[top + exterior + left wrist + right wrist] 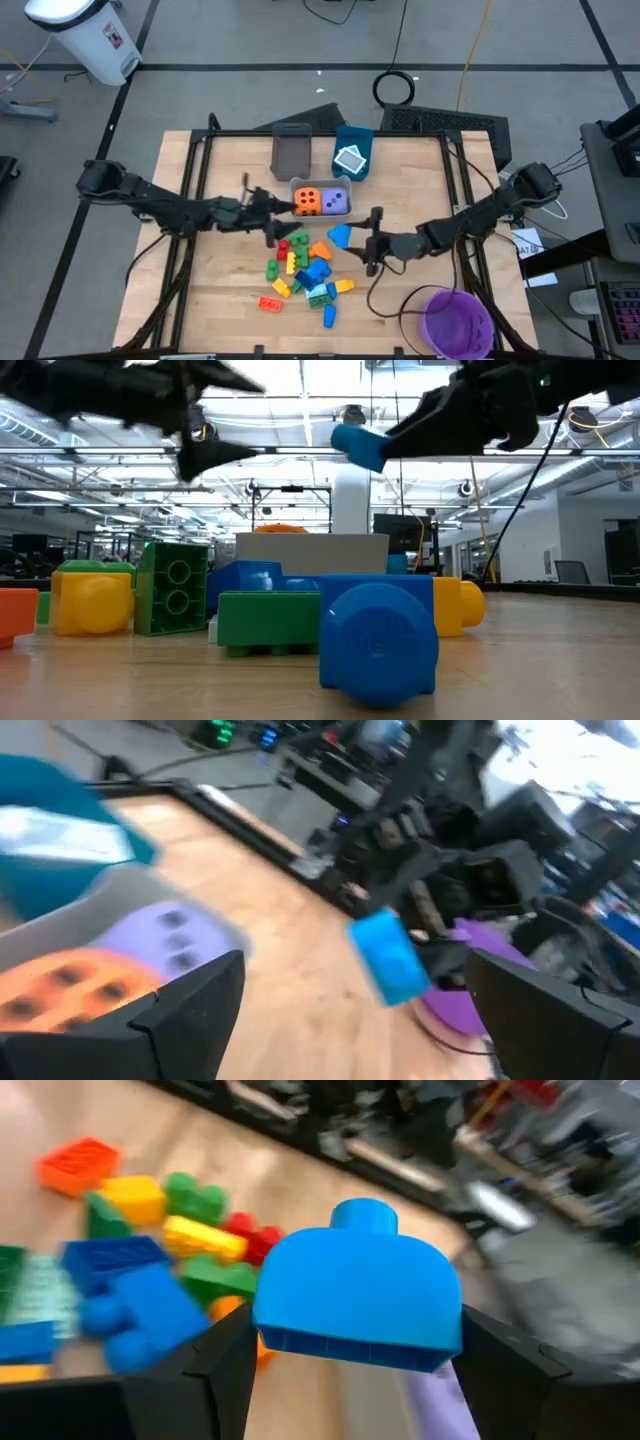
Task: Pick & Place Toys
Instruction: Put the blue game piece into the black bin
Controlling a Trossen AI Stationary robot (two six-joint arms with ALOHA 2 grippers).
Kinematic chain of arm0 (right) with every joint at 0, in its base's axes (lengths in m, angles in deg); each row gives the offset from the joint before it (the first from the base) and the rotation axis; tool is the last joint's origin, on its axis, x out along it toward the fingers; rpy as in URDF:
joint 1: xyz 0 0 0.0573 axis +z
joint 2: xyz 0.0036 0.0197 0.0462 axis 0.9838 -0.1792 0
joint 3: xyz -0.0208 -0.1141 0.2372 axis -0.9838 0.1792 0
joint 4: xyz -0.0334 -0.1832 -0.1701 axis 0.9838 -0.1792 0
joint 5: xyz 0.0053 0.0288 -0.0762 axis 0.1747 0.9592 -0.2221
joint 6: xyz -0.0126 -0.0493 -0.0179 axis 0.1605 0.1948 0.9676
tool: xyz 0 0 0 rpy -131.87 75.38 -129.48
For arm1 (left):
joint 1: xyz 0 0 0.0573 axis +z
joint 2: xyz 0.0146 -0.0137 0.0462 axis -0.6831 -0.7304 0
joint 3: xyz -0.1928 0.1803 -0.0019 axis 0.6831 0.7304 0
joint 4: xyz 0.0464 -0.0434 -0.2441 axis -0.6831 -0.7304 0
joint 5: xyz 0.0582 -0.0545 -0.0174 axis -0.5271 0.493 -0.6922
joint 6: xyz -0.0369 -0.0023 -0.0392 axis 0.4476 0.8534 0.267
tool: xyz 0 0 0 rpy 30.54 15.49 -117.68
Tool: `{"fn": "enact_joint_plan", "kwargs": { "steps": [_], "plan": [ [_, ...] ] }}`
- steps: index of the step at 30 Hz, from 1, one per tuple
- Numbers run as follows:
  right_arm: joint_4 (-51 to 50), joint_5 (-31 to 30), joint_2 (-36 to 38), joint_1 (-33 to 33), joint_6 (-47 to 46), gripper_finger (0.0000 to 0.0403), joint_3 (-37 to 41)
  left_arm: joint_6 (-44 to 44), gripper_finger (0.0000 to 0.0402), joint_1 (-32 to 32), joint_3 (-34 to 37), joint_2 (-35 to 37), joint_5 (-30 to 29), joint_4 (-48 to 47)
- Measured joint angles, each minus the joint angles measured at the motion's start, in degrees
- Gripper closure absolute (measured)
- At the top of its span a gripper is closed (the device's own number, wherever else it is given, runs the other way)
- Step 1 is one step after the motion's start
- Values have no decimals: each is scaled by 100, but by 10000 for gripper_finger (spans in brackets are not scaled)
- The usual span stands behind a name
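Note:
My right gripper (357,240) is shut on a light blue brick (340,236), held above the table just right of the pile of small coloured bricks (300,272). The brick also shows in the low view (358,445) and in the left wrist view (388,955). My left gripper (272,218) is open and empty above the table, left of the grey bin (322,184) that holds the orange die (308,202) and the purple die (335,202). A white-teal tile (350,159) lies in the blue bin (356,134). My right gripper pinches the blue brick by two opposite side walls (275,1315) between its two fingers (215,1370). The fingers come about level from the table's right side. The brick is lifted clear of the table, with its round stud (365,1215) free of the fingers.
An empty grey bin (291,150) stands at the back, left of the blue bin. A round purple bowl (458,320) sits at the near right corner. Loose bricks lie near the front, among them an orange one (270,304) and a blue one (329,316).

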Motion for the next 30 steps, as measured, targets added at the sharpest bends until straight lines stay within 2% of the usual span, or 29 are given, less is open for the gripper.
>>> {"fn": "enact_joint_plan", "kwargs": {
  "steps": [4,8,14,21,25,30],
  "plan": [
    [13,-717,-10,218,578,154,0,-395,23,0,-947,-890,468,-38],
    [221,-1083,-38,345,932,154,0,-672,23,15,-1737,-1694,541,-204],
    [474,-1111,-38,448,1133,152,0,-754,23,144,-2488,-2477,487,-476],
    [499,-1141,-37,450,1237,152,0,-480,26,238,-2769,-2789,835,-643],
    [509,-1139,-37,450,1242,152,0,-396,72,286,-2773,-2787,904,-694],
    [513,-1136,-37,447,1242,149,1,-304,197,354,-2773,-2787,1312,-658]
  ]
}}
